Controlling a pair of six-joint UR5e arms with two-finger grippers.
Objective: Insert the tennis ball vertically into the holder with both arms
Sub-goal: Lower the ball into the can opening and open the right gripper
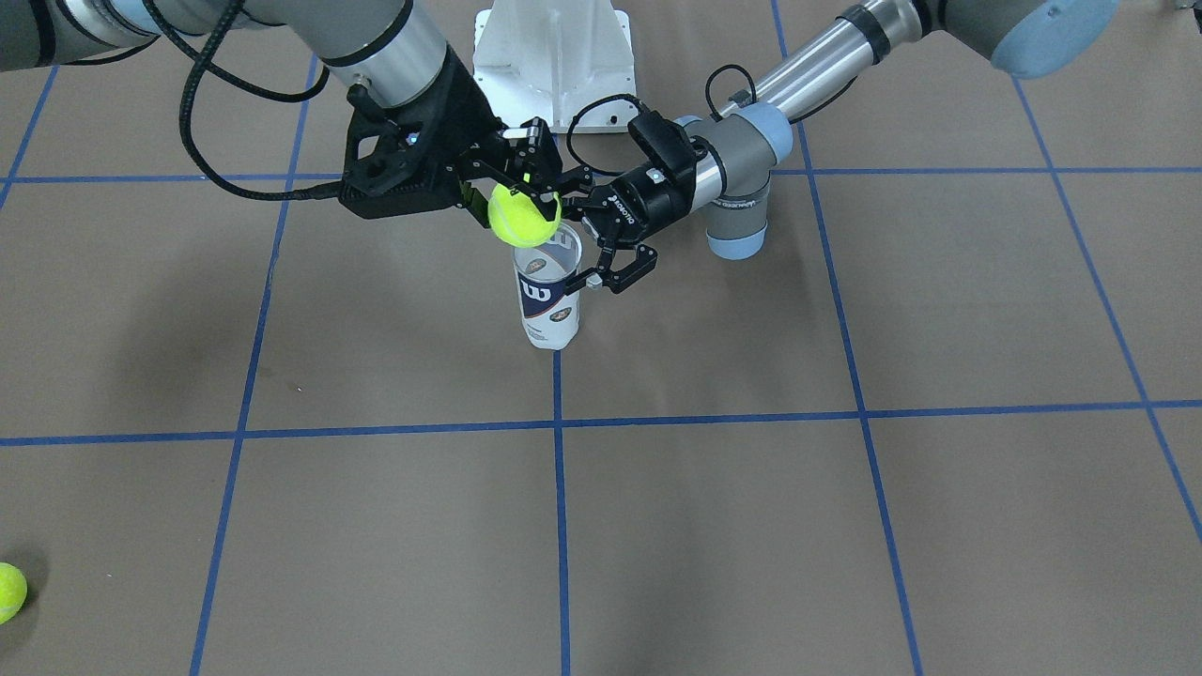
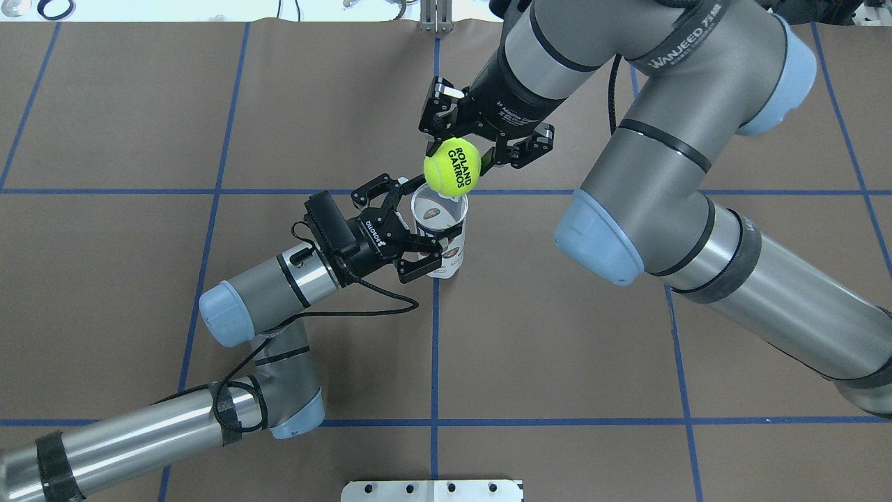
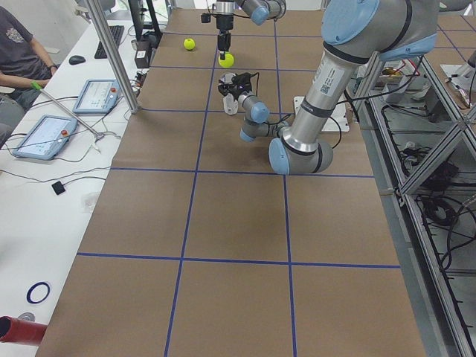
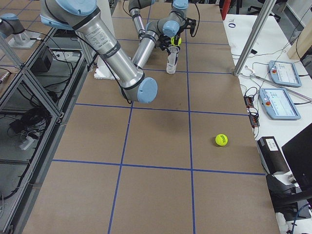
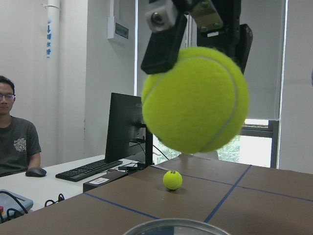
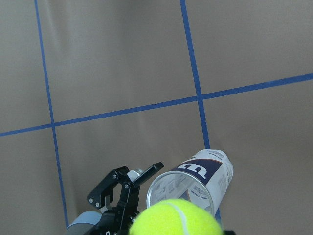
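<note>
The holder (image 1: 547, 300), a clear tube with a white and navy label, stands upright near the table's middle (image 2: 449, 244). My left gripper (image 2: 418, 224) comes in from the side, with a finger on either side of the tube's upper part, wide open. My right gripper (image 2: 454, 155) is shut on a yellow tennis ball (image 2: 451, 166) marked ROLAND GARROS. It holds the ball just above the tube's open mouth, a little off toward the far rim (image 1: 523, 216). The right wrist view shows the ball (image 6: 176, 219) over the tube (image 6: 205, 171).
A second tennis ball (image 1: 7, 591) lies on the table far off on the robot's right (image 4: 221, 139). The white pedestal base (image 1: 554, 56) stands behind the holder. An operator (image 3: 18, 52) sits at a side desk with tablets (image 3: 37, 137).
</note>
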